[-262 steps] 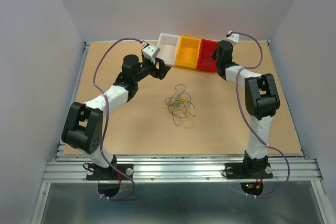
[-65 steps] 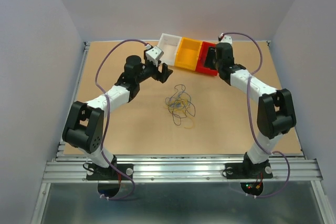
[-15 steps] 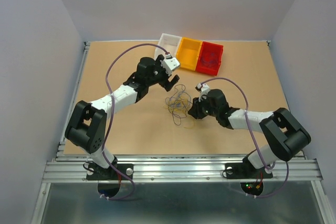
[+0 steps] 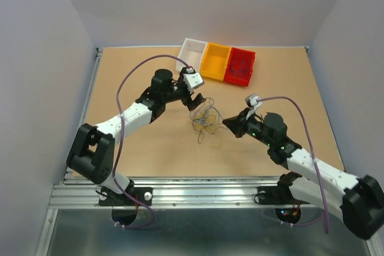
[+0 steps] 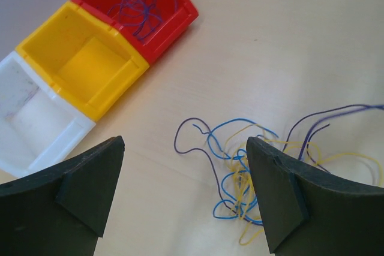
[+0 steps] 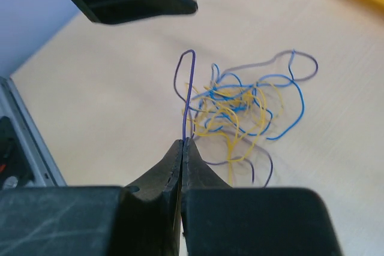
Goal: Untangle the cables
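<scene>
Cables (image 4: 206,121), a loose tangle of hair-thin yellow, blue and purple wires, lie mid-table on the tan wooden tabletop (image 4: 132,142), between the two arms. Right gripper (image 4: 227,122) sits at the right edge of the bunch. Its jaws are fully closed, pinching one purple wire (image 6: 187,100), which rises from the fingertips and loops over at the top. Left gripper (image 4: 195,101) hangs over the far-left side of the tangle, jaws wide apart, holding nothing.

Step in hand, as I judge it: one strand is grabbed and extraction has started. Next move calls for a slow, continued pull away from the bunch so the strand slides free without dragging the whole knot along. The left gripper is well placed to come down and pin the rest.

The red plastic bin (image 4: 243,51) at the far edge already holds purple wires, so that is the likely drop spot. The yellow plastic bin (image 4: 215,61) beside it looks empty, and so does the white plastic bin (image 4: 191,49).

Hard to make out:
- The top view is too coarse to show which strand is held.
- How the purple wire threads through the knot is unclear.
- The left wrist view cuts off the tangle's right side behind a finger.
</scene>
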